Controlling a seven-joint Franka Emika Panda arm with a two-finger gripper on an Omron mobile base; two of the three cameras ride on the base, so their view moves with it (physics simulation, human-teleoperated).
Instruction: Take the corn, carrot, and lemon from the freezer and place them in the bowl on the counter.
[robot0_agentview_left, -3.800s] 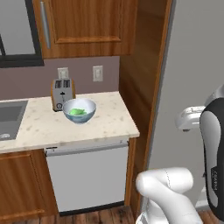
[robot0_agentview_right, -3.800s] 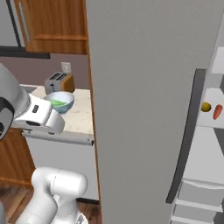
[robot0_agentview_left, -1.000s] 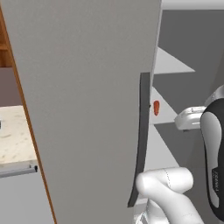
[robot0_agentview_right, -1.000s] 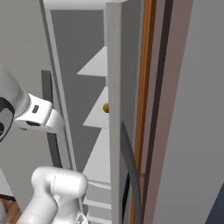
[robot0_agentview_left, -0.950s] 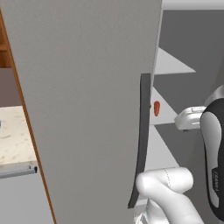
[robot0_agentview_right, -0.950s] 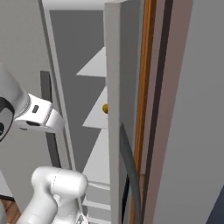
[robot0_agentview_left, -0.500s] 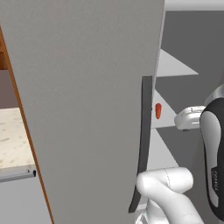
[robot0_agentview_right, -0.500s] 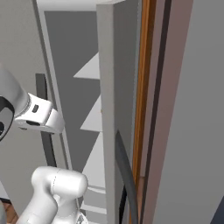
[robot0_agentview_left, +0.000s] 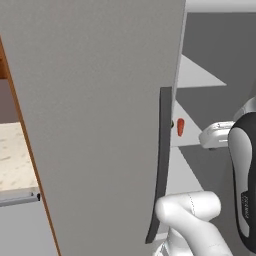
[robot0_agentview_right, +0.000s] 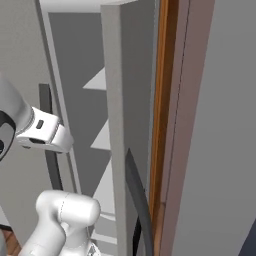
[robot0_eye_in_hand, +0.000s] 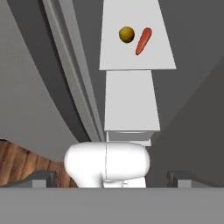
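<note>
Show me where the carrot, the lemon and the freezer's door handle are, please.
carrot (robot0_eye_in_hand: 143, 41), hand view, middle of its orange body.
lemon (robot0_eye_in_hand: 126, 34), hand view, centre of the yellow ball.
door handle (robot0_agentview_left: 161, 165), left base view, middle of the dark vertical bar.

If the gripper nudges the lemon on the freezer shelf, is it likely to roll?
Probably yes: the lemon looks nearly round and rests on a flat white shelf. It could bump the carrot lying close beside it. It looks small, so likely light.

To my right runs a tall wooden cabinet side (robot0_agentview_right: 161, 125); below me I see a wood plank floor (robot0_eye_in_hand: 19, 161).
</note>
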